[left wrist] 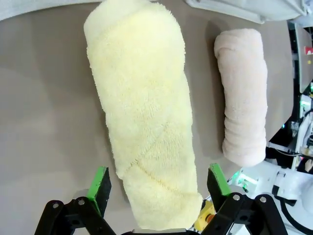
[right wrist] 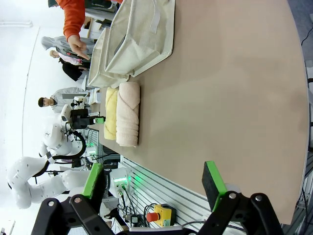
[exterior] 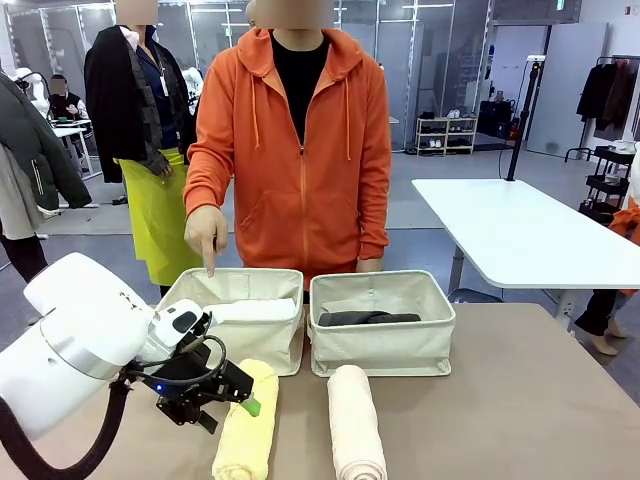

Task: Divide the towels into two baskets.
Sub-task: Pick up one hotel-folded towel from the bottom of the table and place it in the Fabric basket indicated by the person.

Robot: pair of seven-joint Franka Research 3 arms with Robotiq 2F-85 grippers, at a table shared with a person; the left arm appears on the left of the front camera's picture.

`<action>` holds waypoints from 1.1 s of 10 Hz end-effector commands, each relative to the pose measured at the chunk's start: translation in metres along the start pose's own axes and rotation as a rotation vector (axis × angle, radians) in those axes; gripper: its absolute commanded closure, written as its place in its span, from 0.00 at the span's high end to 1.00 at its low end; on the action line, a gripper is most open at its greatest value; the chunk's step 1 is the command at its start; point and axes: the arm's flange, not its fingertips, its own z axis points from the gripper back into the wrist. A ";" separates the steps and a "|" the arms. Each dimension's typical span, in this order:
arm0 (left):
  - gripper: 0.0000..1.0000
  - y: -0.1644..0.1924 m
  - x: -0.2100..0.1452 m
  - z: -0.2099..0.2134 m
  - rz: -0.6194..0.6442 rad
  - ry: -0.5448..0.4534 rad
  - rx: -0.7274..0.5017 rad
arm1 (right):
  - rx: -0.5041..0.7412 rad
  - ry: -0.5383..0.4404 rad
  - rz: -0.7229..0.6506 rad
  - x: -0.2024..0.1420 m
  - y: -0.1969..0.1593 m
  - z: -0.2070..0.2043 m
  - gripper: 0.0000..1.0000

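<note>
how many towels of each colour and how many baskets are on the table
white towel: 1
dark grey towel: 1
pale yellow towel: 1
pink-beige towel: 1
cream baskets: 2, left basket and right basket
total: 6

Bright, even indoor light, soft shadow beside the pale yellow towel (left wrist: 146, 112), wide-angle warping at wrist-view edges.

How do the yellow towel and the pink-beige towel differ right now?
The yellow towel lies before the left basket, the pink-beige towel before the right basket. The open left gripper straddles the yellow towel's end; the pink-beige towel lies untouched. Both are rolled, on the table.
</note>
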 end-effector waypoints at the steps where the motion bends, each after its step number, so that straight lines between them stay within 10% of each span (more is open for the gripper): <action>1: 1.00 0.010 -0.024 -0.008 0.018 -0.037 0.012 | 0.002 0.010 0.010 -0.003 0.003 0.001 1.00; 4: 0.93 0.006 -0.016 -0.019 0.000 -0.044 0.013 | 0.002 0.010 0.010 -0.003 0.003 0.001 1.00; 11: 0.27 0.003 -0.019 -0.024 -0.031 -0.040 0.007 | 0.002 0.010 0.010 -0.003 0.003 0.001 1.00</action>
